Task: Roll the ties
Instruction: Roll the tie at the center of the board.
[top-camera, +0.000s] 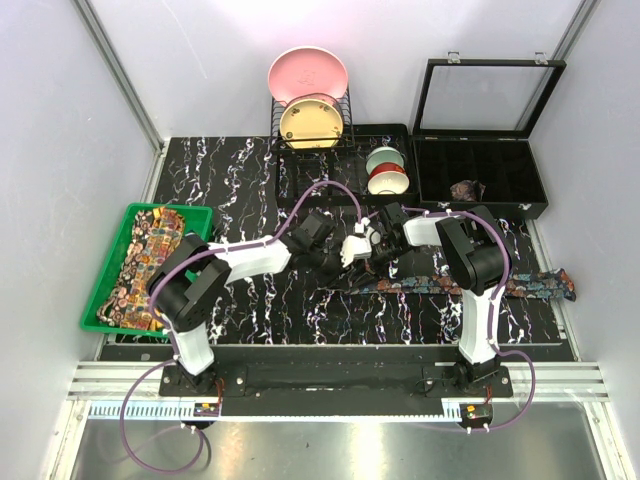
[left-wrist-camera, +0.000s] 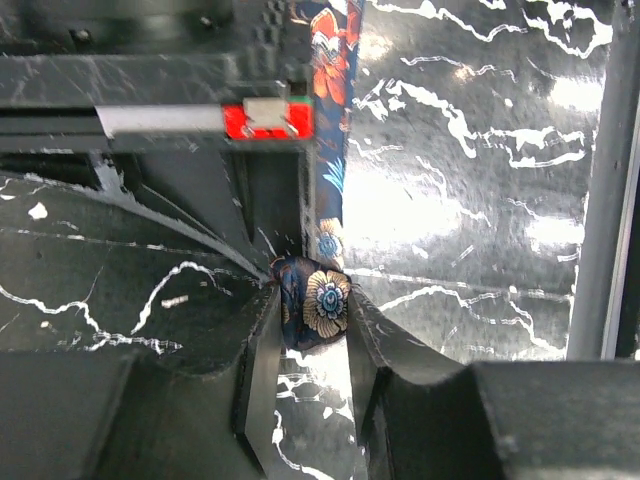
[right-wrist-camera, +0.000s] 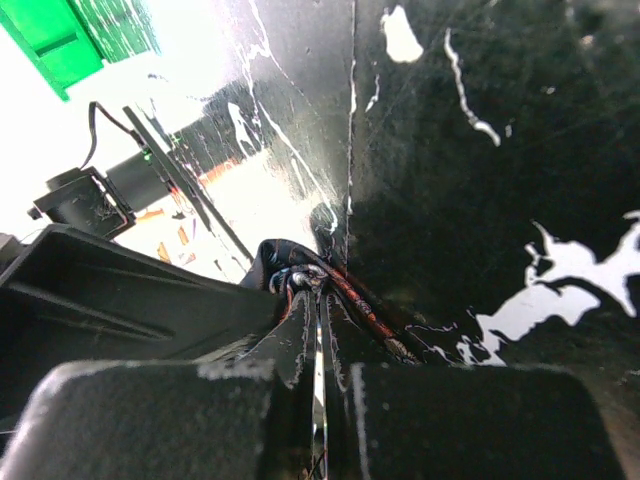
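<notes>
A dark blue tie (top-camera: 470, 287) with reddish motifs lies along the black marble table, its wide end at the right. Its narrow end is wound into a small coil (left-wrist-camera: 318, 300) at the table's middle, and the flat strip (left-wrist-camera: 330, 150) runs away from it. My left gripper (left-wrist-camera: 312, 310) has a fingertip pressed against each side of the coil. My right gripper (right-wrist-camera: 320, 290) is shut on the same tie's bunched fabric (right-wrist-camera: 290, 262) from the opposite side. In the top view the two grippers, left (top-camera: 352, 250) and right (top-camera: 375, 250), meet tip to tip. Yellow-orange paisley ties (top-camera: 150, 260) lie in a green tray (top-camera: 100, 295).
A black compartment box (top-camera: 500, 205) with its lid raised stands at the back right, a small brownish rolled tie (top-camera: 466, 189) in one cell. Behind the grippers a dish rack (top-camera: 310, 130) holds plates, with stacked bowls (top-camera: 386, 172) beside it.
</notes>
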